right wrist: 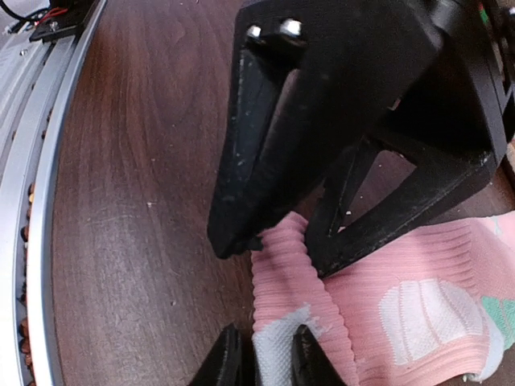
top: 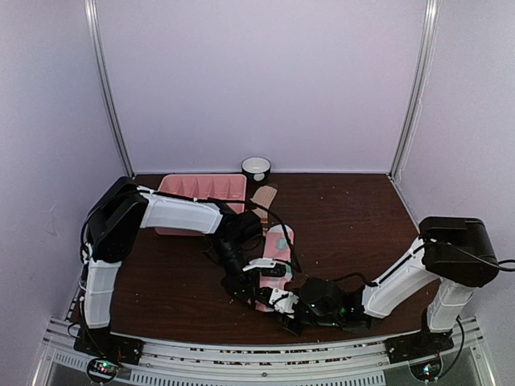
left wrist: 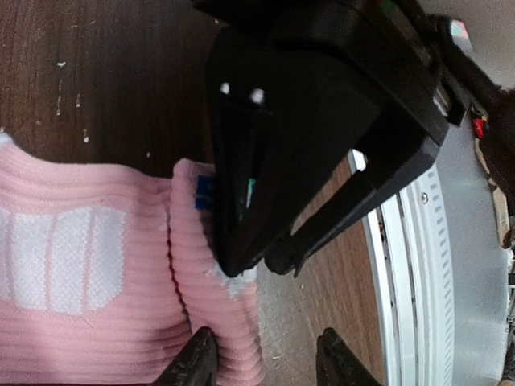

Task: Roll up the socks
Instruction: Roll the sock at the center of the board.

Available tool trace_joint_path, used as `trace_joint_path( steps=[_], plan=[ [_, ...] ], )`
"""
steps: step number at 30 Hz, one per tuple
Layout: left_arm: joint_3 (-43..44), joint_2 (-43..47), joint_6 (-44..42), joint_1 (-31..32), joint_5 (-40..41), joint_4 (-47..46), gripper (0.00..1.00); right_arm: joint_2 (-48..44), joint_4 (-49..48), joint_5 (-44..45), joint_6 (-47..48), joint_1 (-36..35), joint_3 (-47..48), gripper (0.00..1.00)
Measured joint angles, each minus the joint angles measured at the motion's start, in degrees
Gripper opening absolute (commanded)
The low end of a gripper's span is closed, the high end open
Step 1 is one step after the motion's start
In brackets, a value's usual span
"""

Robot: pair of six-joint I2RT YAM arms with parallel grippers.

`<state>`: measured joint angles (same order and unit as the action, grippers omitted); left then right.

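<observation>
Right gripper is closest, fingers nearly together, closing around the near end of the pink sock at a white-and-teal patch; left gripper faces it, fingers spread, straddling the raised fold w/o clamping it; sock lies on the worktop close to the front edge, abt mid-width; long axis runs front to back, leaning a bit right, far end pointing at the back edge, near end doubled over into a short thick fold; ribbed pink knit, white ridged patches, a pale teal patch, small blue tag at the fold; tan sock lies near the back edge, just right of the pink tray, well apart from both grippers; stripes too small to tell.
</observation>
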<state>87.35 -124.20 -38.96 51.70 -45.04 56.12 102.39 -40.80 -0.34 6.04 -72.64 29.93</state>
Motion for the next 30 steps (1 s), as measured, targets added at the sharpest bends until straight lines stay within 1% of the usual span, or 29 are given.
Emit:
trace_joint_path(
  steps=[1,2,3,6,10,13,18,21,30],
  plan=[
    [-0.4,0.5,-0.1,0.0,0.6,-0.5,0.48,0.0,-0.2,-0.9,-0.7,0.4,0.0,0.16],
    [-1.3,1.2,-0.2,0.0,1.6,-1.1,0.55,0.0,-0.4,-1.5,-1.7,0.8,-0.1,0.15],
    [-2.8,2.6,-0.2,0.0,2.8,-2.4,0.57,0.1,-0.8,-2.5,-3.0,1.3,-0.2,0.14],
    [-7.9,8.2,-0.1,0.0,6.6,-5.9,0.59,0.4,-2.9,-5.8,-6.4,2.6,-1.1,0.11],
    [-12.3,14.8,-0.2,0.5,11.4,-10.4,0.59,1.6,-7.0,-10.2,-11.2,4.4,-2.4,0.07],
    [-14.1,17.2,-0.5,2.5,14.8,-14.4,0.58,2.9,-10.1,-13.7,-15.4,6.1,-3.0,0.07],
    [-16.1,17.5,-1.5,7.5,18.3,-20.6,0.55,5.2,-14.9,-18.8,-21.4,8.3,-3.8,0.06],
    [-17.2,16.9,-2.6,9.9,20.3,-22.1,0.52,6.2,-17.4,-20.7,-24.5,9.4,-4.3,0.06],
    [-18.8,14.5,-4.9,10.2,26.9,-27.4,0.5,6.6,-19.4,-22.8,-28.1,10.4,-5.2,0.05]
  ],
)
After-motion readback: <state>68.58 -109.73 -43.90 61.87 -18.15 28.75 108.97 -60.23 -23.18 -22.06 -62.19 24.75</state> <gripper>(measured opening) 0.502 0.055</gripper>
